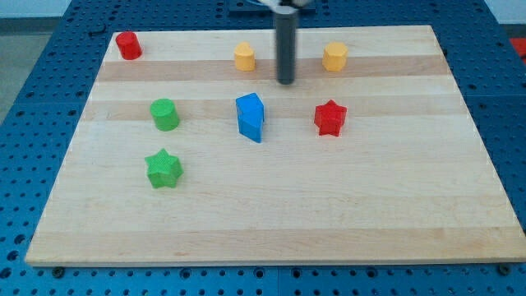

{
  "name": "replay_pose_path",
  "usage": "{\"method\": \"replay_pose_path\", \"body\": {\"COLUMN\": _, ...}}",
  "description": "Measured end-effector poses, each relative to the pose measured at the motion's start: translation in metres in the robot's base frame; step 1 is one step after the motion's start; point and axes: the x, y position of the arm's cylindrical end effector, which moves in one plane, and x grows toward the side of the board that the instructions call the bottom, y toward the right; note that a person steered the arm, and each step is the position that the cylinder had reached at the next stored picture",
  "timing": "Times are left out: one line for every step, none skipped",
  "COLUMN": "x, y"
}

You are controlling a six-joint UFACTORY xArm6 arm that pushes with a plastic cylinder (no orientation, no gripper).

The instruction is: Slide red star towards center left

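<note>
The red star lies right of the board's middle. My tip stands at the view's top centre, up and to the left of the red star and apart from it. A blue angular block sits just below and left of my tip, between the star and the view's left. A green cylinder and a green star lie at the centre left.
A red block sits at the top left corner. Two yellow blocks flank the rod near the top edge. The wooden board lies on a blue perforated table.
</note>
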Motion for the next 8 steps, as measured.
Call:
{"method": "replay_pose_path", "body": {"x": 0.026, "y": 0.080}}
{"method": "replay_pose_path", "body": {"x": 0.055, "y": 0.147}}
{"method": "replay_pose_path", "body": {"x": 0.083, "y": 0.172}}
{"method": "replay_pose_path", "body": {"x": 0.100, "y": 0.164}}
{"method": "replay_pose_path", "body": {"x": 0.109, "y": 0.137}}
{"method": "replay_pose_path", "body": {"x": 0.111, "y": 0.108}}
{"method": "replay_pose_path", "body": {"x": 0.110, "y": 0.082}}
{"method": "replay_pose_path", "body": {"x": 0.100, "y": 0.056}}
